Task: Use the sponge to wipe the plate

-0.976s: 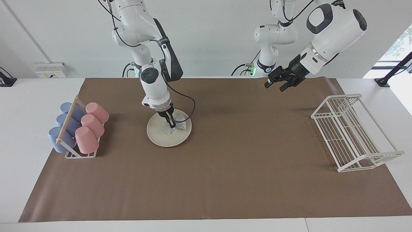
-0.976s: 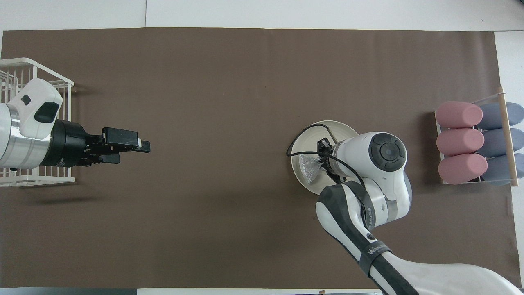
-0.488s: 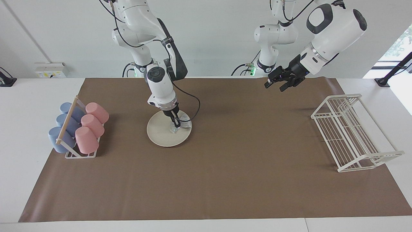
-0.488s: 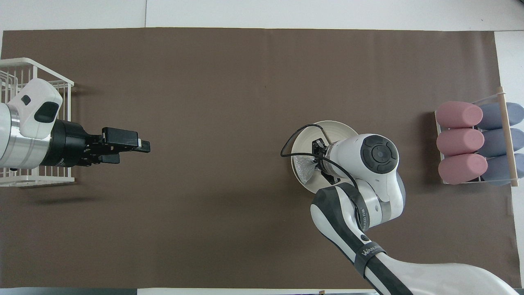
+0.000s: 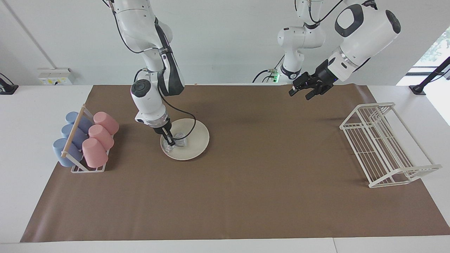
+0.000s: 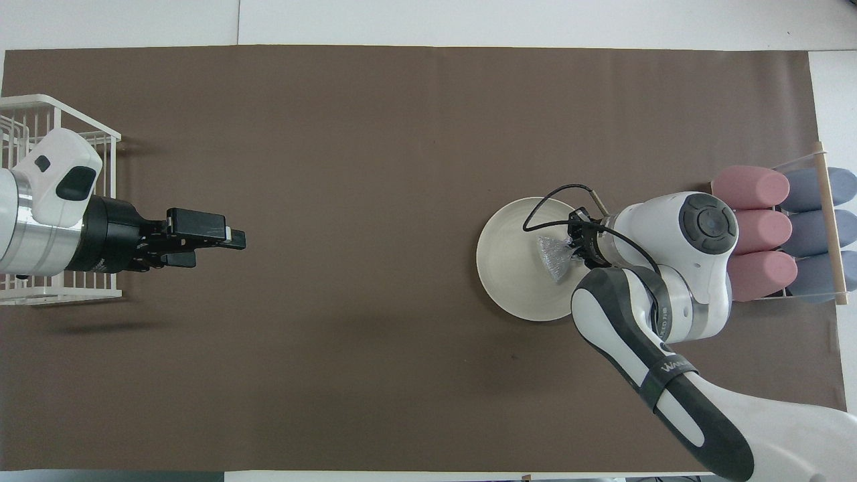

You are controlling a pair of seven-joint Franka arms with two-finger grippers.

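Our right gripper clenches the sponge against the plate, on its side toward the cup rack; our left gripper waits, fingers spread.

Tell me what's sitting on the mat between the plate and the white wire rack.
Nothing: in the overhead view only bare brown mat runs from the plate to the wire rack.

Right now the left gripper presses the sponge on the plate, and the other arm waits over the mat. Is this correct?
Not quite: it is the right gripper that presses the sponge on the plate, as the facing view shows. The left gripper is the one waiting over the mat.
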